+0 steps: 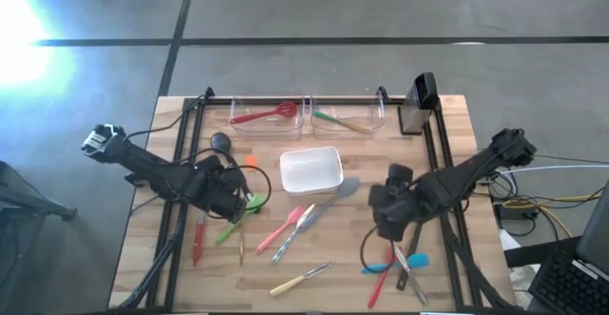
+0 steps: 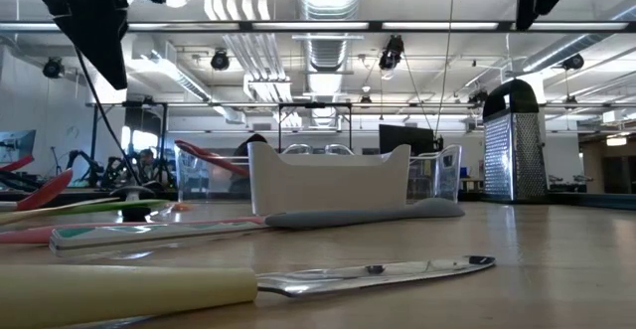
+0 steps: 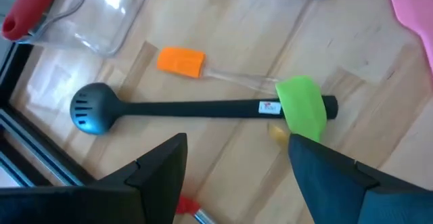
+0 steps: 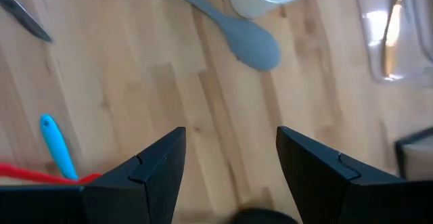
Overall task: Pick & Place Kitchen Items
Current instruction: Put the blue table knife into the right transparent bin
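Many kitchen items lie flat on the wooden table (image 1: 457, 163). Under my left gripper (image 1: 234, 197) are a black ladle (image 3: 203, 107), an orange spatula (image 3: 181, 61) and a green spatula (image 3: 302, 105); the green blade lies over the ladle's handle end. This gripper (image 3: 237, 176) is open, hovering above them with nothing between its fingers. My right gripper (image 1: 385, 225) is open too (image 4: 230, 170), above bare wood. It is between a grey spoon (image 4: 237, 34) and the blue-handled (image 4: 57, 146) and red utensils (image 1: 383, 282).
A white dish (image 1: 311, 169) stands mid-table. Two clear bins (image 1: 304, 115) at the far edge hold a red utensil (image 1: 265, 115) and a green one (image 1: 338, 118). A grater (image 1: 419, 106) stands far right. A pink spatula (image 1: 284, 225) and a cream-handled knife (image 1: 300, 279) lie near the front.
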You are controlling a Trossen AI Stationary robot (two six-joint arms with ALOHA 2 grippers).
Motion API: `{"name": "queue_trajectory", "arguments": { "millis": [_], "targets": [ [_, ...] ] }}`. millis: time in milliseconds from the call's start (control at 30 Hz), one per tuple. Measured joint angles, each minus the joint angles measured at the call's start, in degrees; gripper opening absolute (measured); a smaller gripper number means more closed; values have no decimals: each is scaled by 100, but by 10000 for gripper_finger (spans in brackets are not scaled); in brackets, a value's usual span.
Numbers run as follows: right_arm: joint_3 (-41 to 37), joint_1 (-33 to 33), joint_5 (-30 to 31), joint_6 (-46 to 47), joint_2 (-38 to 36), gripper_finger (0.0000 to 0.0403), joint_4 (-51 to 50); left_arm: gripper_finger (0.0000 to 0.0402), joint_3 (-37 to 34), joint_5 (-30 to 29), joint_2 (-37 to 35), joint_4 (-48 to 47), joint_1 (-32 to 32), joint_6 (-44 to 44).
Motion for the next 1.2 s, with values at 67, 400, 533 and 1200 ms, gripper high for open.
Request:
{"name": "queue_trajectory", "arguments": {
  "millis": [67, 400, 533, 1200],
  "targets": [
    [-188, 96, 33, 32, 0, 224, 346, 262, 0, -25, 0, 50, 0, 0],
    [-811, 109, 61, -716, -4, 224, 2092, 262, 0, 4, 0, 246, 0, 63],
    [-870, 21, 121, -1023, -4, 224, 2416, 262, 0, 13, 0, 402, 7, 63],
    [-898, -713, 344, -2651, -4, 224, 3381, 261, -15, -129, 2, 867, 2082, -52]
  ]
}}
